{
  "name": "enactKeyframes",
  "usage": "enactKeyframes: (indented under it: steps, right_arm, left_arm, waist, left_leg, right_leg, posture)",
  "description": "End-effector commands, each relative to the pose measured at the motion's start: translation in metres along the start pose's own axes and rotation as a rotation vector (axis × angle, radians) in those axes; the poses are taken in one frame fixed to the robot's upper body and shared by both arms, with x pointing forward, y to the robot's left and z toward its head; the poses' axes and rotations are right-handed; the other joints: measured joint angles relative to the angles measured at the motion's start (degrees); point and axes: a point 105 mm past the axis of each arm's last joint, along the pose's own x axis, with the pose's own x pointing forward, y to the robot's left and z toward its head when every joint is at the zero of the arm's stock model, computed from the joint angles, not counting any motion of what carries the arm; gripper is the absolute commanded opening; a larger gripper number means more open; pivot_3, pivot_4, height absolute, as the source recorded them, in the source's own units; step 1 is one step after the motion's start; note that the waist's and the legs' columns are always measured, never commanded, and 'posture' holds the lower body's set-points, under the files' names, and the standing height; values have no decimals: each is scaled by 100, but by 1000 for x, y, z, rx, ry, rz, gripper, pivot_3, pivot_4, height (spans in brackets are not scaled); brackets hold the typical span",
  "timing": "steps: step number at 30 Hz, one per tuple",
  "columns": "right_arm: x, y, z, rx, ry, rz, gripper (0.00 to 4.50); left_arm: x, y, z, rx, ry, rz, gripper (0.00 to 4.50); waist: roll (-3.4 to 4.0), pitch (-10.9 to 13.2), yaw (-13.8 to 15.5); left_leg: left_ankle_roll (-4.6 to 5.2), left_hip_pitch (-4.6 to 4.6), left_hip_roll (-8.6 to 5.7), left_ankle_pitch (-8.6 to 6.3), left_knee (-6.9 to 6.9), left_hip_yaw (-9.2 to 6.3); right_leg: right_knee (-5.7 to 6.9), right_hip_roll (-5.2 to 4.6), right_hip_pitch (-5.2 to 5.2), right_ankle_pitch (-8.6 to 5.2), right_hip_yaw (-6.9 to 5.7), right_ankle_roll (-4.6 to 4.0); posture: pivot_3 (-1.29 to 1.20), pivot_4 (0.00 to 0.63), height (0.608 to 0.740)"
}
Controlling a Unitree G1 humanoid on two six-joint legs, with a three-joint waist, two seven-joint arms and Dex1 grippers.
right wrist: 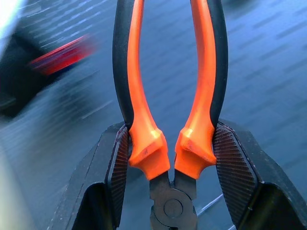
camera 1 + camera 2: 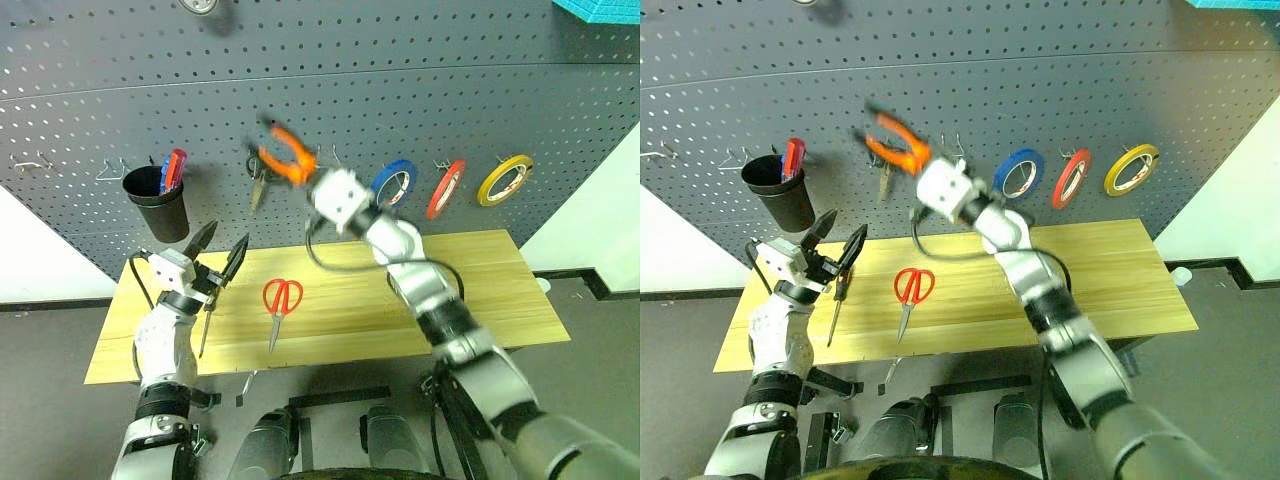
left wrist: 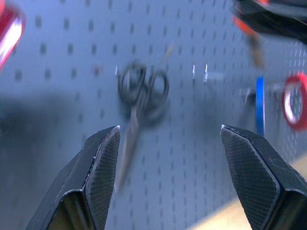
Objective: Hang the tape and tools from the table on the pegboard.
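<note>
Both arms of the robot rise in front, and behind them stands the pegboard [image 2: 420, 90], the largest thing here, dark grey with rows of small holes. Below it lies the counter [image 2: 480, 290] of light wood. On the counter rest the red-handled scissors [image 2: 281, 305], blades pointing to the near edge, and the slim screwdriver [image 2: 837, 300] lies near the left end, just under the left claw.

On the pegboard a black cup [image 2: 158, 205] hangs at the left with something red and blue inside. Small dark scissors [image 3: 141, 103] hang on a hook near the middle. To the right hang three rolls in a row: a blue roll [image 2: 394, 182], the red tape [image 2: 446, 188] and a yellow roll [image 2: 505, 180].

The right claw [image 1: 171, 158] is lifted in front of the pegboard and grips the pliers [image 2: 285, 153] by the orange-and-black handles, close to the joint. The left claw [image 2: 220, 252] hovers above the left part of the counter, its fingers [image 3: 98, 175] wide apart and holding nothing.
</note>
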Motion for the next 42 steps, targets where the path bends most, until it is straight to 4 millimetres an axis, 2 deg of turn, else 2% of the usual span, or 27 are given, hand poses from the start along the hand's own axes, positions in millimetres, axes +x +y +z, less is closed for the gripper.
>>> enactKeyframes:
  steps: [1,4,9,16,21,25,35,42]
  right_arm:
    - [13,-20,-7,24,-3,-115,2237]
    - [19,-26,-15,64,18,-140,2237]
    - [22,-31,-40,147,124,-188,2237]
    - [19,-33,-51,255,160,-207,2237]
    - [22,-29,-49,388,135,-212,2237]
    - [29,-29,-35,426,64,-224,2237]
    - [33,-26,-17,406,-41,-195,2237]
    - [29,-33,-23,295,2,-240,2237]
  left_arm:
    - [7,1,9,66,-54,27,3487]
    - [7,-1,9,91,-63,42,3487]
    - [5,-13,6,64,-58,40,3487]
    - [0,-21,6,41,-45,26,3487]
    - [-2,-22,5,28,-37,20,3487]
    - [0,-24,5,17,-38,14,3487]
    - [-5,-20,4,24,-22,6,3487]
    - [-3,-22,2,27,-8,-17,3487]
  waist:
    - [-1,-1,-10]
    - [0,0,-10]
    - [2,1,-19]
    - [4,2,-6]
    - [5,3,-23]
    - [7,4,-22]
    - [10,6,-23]
    - [12,7,3]
  left_leg:
    - [0,2,-1,0,-1,0]
    - [0,2,-3,0,-9,3]
    - [0,-1,-4,2,-12,3]
    - [-1,-1,3,2,-11,2]
    - [-2,0,3,3,-9,0]
    - [-2,1,6,3,-8,-2]
    - [-2,1,6,3,-9,0]
    - [-2,1,6,3,-8,0]
  right_leg:
    - [2,0,0,0,0,0]
    - [1,0,2,0,1,0]
    - [15,1,8,0,8,-1]
    - [21,16,5,1,9,-5]
    - [27,17,4,1,13,-6]
    - [35,20,-3,1,18,-8]
    - [46,23,-12,0,31,-12]
    - [48,23,-13,-1,31,-13]
  posture:
    - [-67,94,725]
    - [-55,92,725]
    - [-26,92,725]
    - [-13,102,725]
    - [-14,104,725]
    - [-11,105,725]
    - [-6,107,725]
    - [-7,104,725]
